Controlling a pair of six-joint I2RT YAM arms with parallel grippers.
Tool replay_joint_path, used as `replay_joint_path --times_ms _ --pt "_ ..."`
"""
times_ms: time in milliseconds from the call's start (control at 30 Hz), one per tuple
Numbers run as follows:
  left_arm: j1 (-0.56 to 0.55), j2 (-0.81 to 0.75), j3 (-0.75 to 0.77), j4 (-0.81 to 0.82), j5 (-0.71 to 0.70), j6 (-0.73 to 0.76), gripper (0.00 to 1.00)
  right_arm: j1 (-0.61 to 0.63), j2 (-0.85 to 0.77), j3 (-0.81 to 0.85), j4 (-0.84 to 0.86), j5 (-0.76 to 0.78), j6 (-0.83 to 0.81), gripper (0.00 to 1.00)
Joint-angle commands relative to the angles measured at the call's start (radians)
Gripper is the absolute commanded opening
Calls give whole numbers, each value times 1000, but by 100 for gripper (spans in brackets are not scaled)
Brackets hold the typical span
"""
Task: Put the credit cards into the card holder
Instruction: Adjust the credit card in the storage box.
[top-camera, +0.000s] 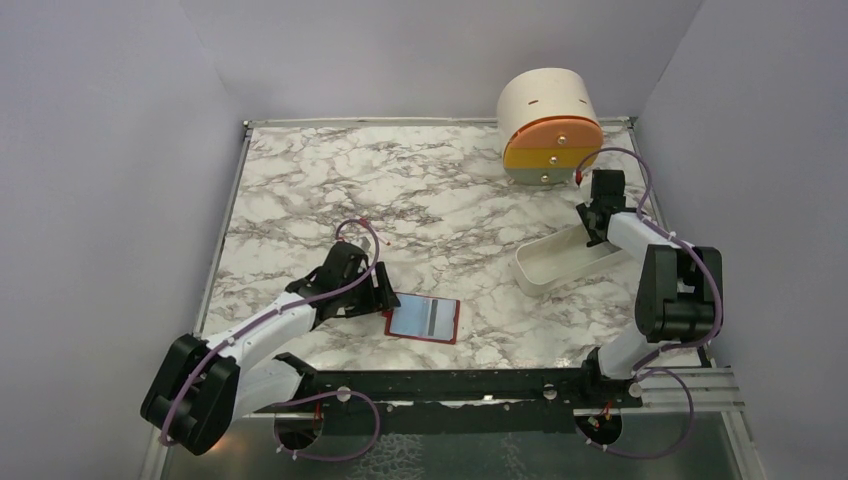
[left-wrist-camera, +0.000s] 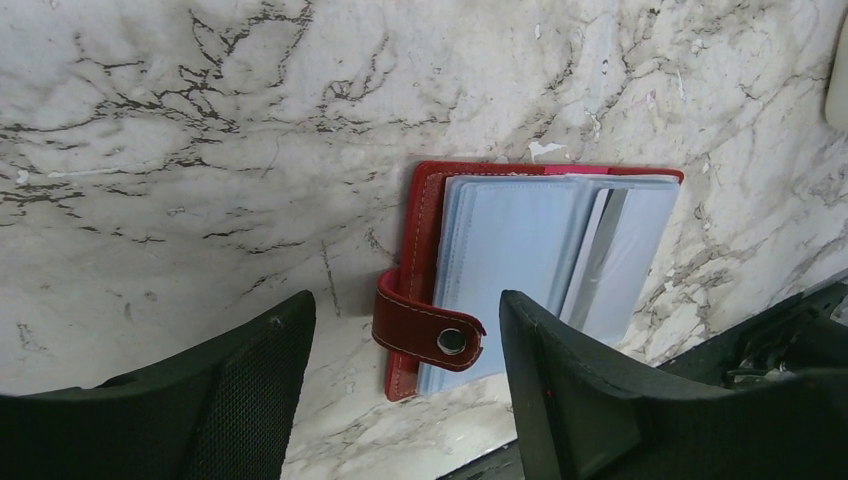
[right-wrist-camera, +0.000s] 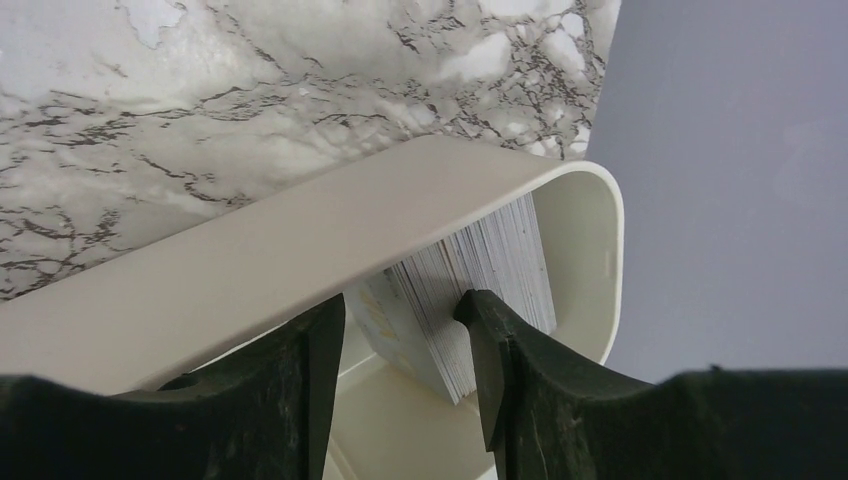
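Card holder (left-wrist-camera: 540, 270): red stitched leather, small folding wallet, lying open and flat on the marble table (top-camera: 400, 190), near edge, left of centre. Inside are pale, glossy plastic sleeves (left-wrist-camera: 510, 250), one lifted a little. The closing strap (left-wrist-camera: 420, 325), with its metal stud (left-wrist-camera: 451, 341), curls over the left edge. Left claw (left-wrist-camera: 405, 305): jaws wide apart above that strap, holding nothing. Cards (right-wrist-camera: 500, 260): a tight stack of thin rectangles standing on edge in the rounded end of a smooth white plastic tray (right-wrist-camera: 300, 230), far to the right and well apart from the holder. Right claw (right-wrist-camera: 402, 305): down in the tray, jaws about half apart, one finger against the stack's edges. Whether any card is pinched I cannot tell. Step in hand, as I judge it: fetching a card from the tray, with one already in a sleeve. Next move calls for parting one slippery card from its neighbours, carrying it leftward, and sliding it edge-first into a sleeve, probably while the left claw steadies the holder.
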Motion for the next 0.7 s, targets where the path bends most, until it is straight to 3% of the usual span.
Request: replay_joint_path --times_ms 0,400,667 --pt "7 -39 -21 38 31 -27 69 -9 26 -28 101 29 -32 47" --pt "6 -67 -62 76 82 -54 68 -9 -2 -16 97 42 -45 32" --pt "7 -69 -69 87 92 -58 68 -9 -10 5 81 45 -39 28"
